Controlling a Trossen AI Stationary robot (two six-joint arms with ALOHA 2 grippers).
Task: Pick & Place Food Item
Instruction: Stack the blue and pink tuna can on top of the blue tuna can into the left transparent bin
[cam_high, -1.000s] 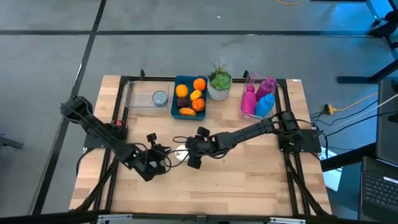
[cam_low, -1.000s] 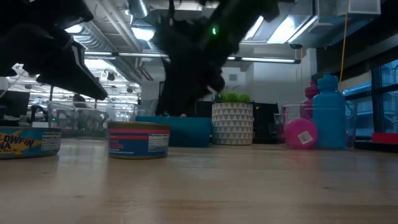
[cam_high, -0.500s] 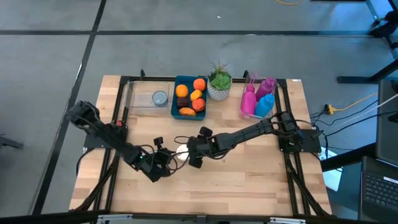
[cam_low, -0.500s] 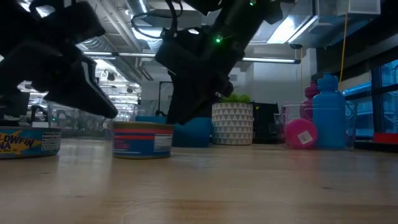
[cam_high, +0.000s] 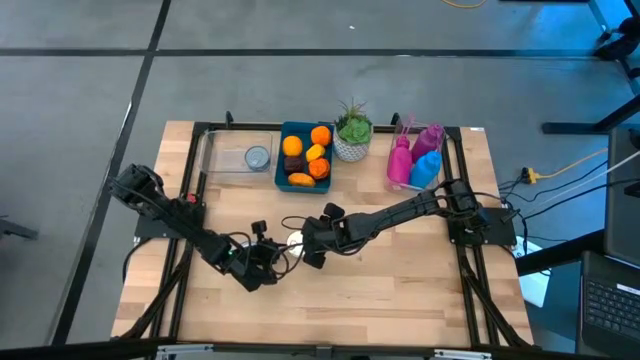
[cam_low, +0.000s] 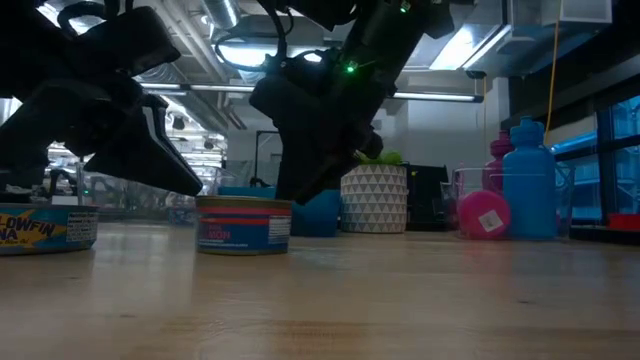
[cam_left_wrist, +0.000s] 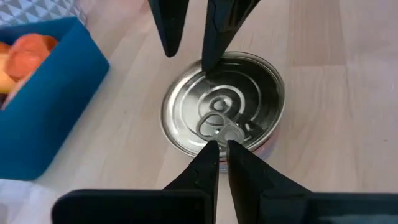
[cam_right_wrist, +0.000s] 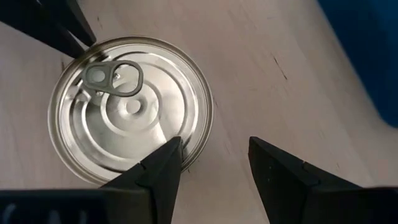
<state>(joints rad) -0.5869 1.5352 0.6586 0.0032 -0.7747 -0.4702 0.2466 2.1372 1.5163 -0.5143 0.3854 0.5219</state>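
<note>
Can (cam_left_wrist: 222, 121) between closed left fingers (cam_left_wrist: 208, 163) and half-spread right fingers (cam_right_wrist: 163, 163), seemingly unheld.

Light wooden tabletop (cam_high: 400, 290) with a black frame. Along the far edge: a clear container (cam_high: 228, 155) holding a small can, a blue bin (cam_high: 284, 160) of orange food items, a potted plant (cam_high: 352, 135), and a clear holder (cam_high: 408, 182) of pink and blue bottles. A silver-lidded can (cam_high: 293, 241) stands near the centre. Another can (cam_low: 40, 229) stands at the left edge in the low view.

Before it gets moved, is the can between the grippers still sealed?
Sealed: the can has its lid whole, with the pull tab lying flat.
</note>
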